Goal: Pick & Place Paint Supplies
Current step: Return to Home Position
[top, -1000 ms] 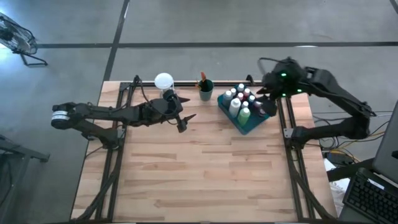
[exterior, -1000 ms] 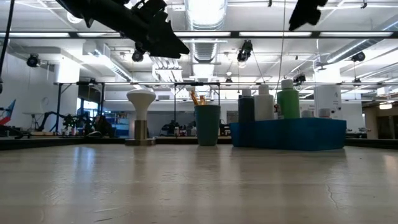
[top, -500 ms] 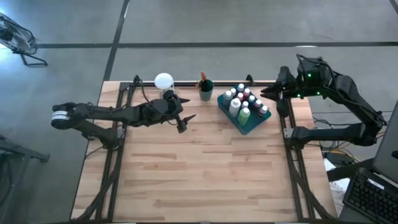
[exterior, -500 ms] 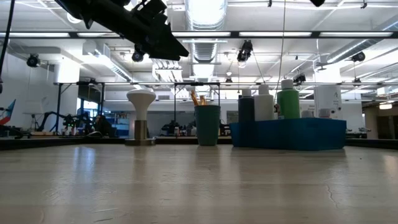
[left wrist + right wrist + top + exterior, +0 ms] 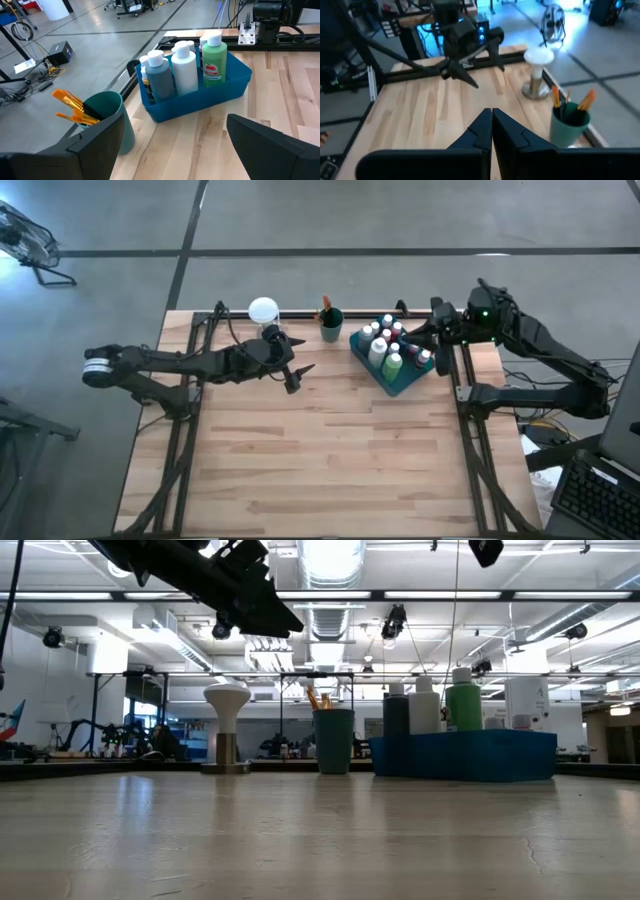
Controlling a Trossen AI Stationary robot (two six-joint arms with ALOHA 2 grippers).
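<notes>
Several white-capped paint bottles (image 5: 385, 340) stand upright in the blue tray (image 5: 405, 380) at the far right; in the left wrist view a grey, a white and a green bottle (image 5: 214, 60) stand in front. Orange-handled brushes (image 5: 75, 107) stick out of a green cup (image 5: 331, 328) left of the tray. My right gripper (image 5: 418, 338) hovers shut and empty above the tray's right side; its shut fingers (image 5: 491, 127) point toward the table's left. My left gripper (image 5: 296, 376) hangs open and empty above the table, left of the cup.
A round white-topped object on a metal base (image 5: 263, 310) stands at the far edge, left of the cup. A black rail (image 5: 300, 314) runs along the far edge. Bare wood (image 5: 320, 460) covers the middle and near half of the table.
My right gripper has shut on nothing. It has tipped up from pointing steeply down at the tray to nearly level, drawing back toward the table's right edge and then returning over the tray's right side. The bottles stand as before.
</notes>
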